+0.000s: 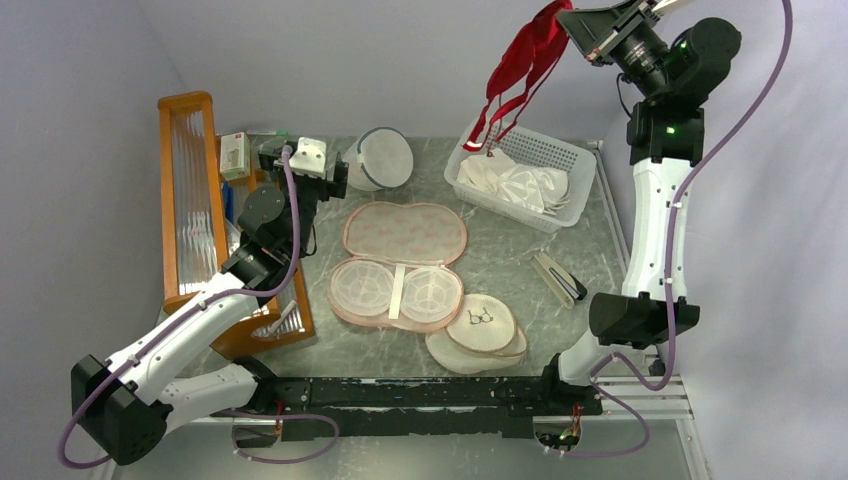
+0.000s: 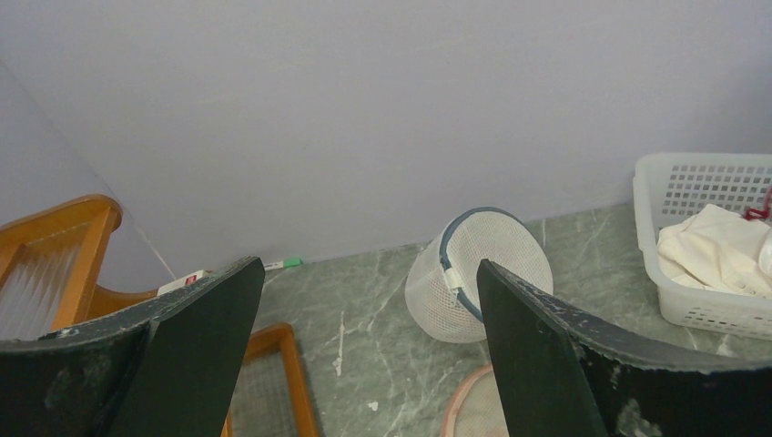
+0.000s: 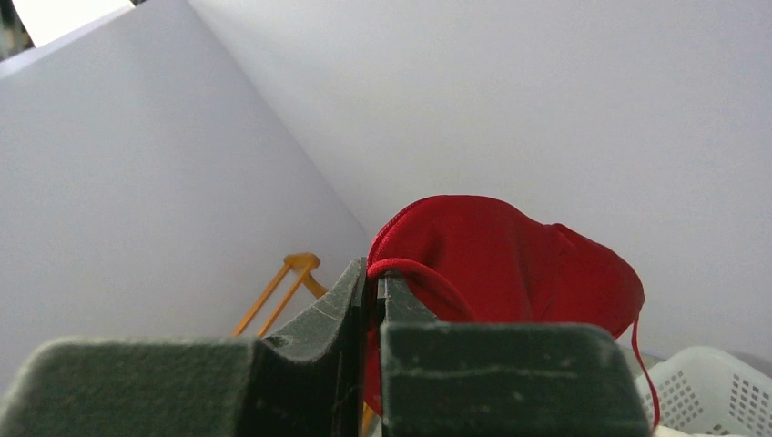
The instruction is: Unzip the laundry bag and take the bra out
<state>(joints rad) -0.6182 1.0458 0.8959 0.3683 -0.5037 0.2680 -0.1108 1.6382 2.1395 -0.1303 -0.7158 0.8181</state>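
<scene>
Overhead, your right fingers [image 3: 360, 296] were pinched fully together on the bra [image 1: 520, 60], nipping it at a strap and cup edge. The red cups bulged just beyond the tips in the wrist view. You held it high over the far side of the table [image 1: 500, 260], with the straps trailing down toward the white basket [image 1: 578, 168] and the pale cloth [image 1: 520, 185] in it. I'd judge that height was meant to clear the pouch. I couldn't tell whether the strap ends touched the rim. The laundry bag [image 1: 400, 265] lay unzipped and splayed open at mid-table, lining up, well below the bra. Your left fingers [image 1: 338, 178] stood spread wide, holding nothing, near the mesh dome bag [image 1: 383, 158] and well apart from the bra, likely parked out of the way.
</scene>
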